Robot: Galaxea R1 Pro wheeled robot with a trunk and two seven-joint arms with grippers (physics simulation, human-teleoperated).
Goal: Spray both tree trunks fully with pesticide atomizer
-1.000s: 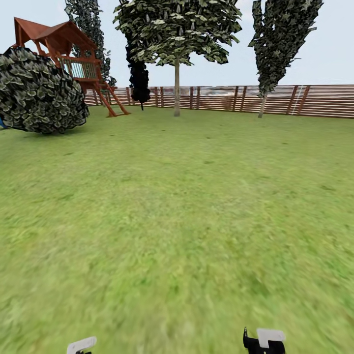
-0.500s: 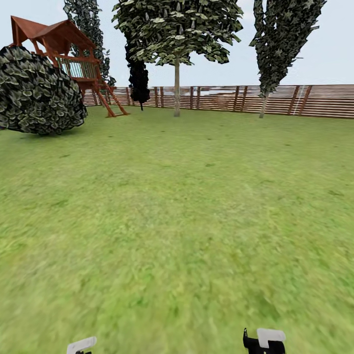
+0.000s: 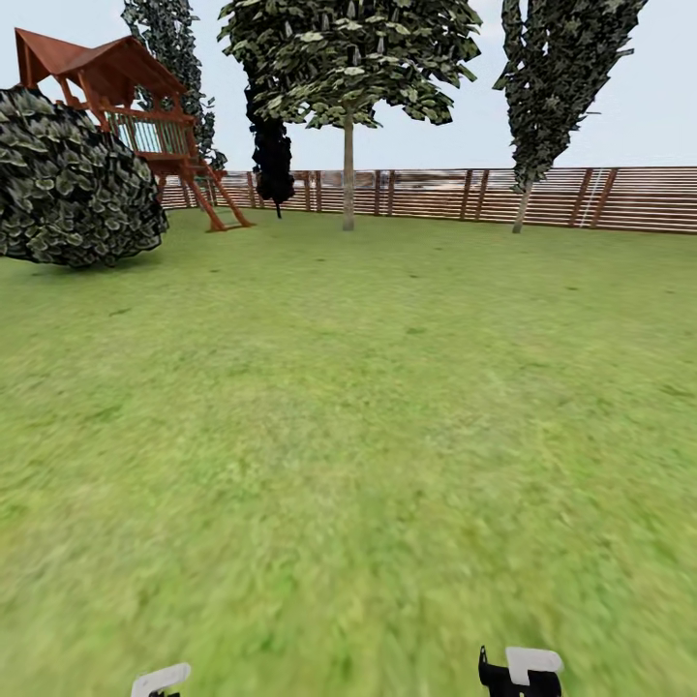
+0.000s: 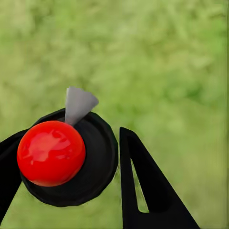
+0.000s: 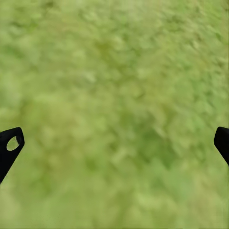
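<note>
The head view looks across a wide green lawn [image 3: 368, 387] toward a brown slatted fence [image 3: 542, 198] running along the upper part of the frame. A tree [image 3: 348, 58] with a pale bare trunk [image 3: 348, 174] and a broad leafy crown stands just in front of the fence at upper centre. A narrower, leaning tree [image 3: 552, 77] rises at upper right, and dark conifers [image 3: 271, 155] stand left of centre. A round dark bush [image 3: 73, 184] sits at upper left, with a red-brown wooden play tower [image 3: 126, 87] behind it.

At the bottom edge of the head view, pale parts of both arms just show.

In the left wrist view, the left end effector [image 4: 67, 186] is clamped on the atomizer [image 4: 71, 157], a black round body with a glossy red ball top and a small grey nozzle; one black finger [image 4: 148, 191] lies just beside it over blurred grass.

In the right wrist view, the right end effector [image 5: 114, 148] has its fingers spread wide apart, one black fingertip [image 5: 9, 143] at each side edge, with grass between them.
</note>
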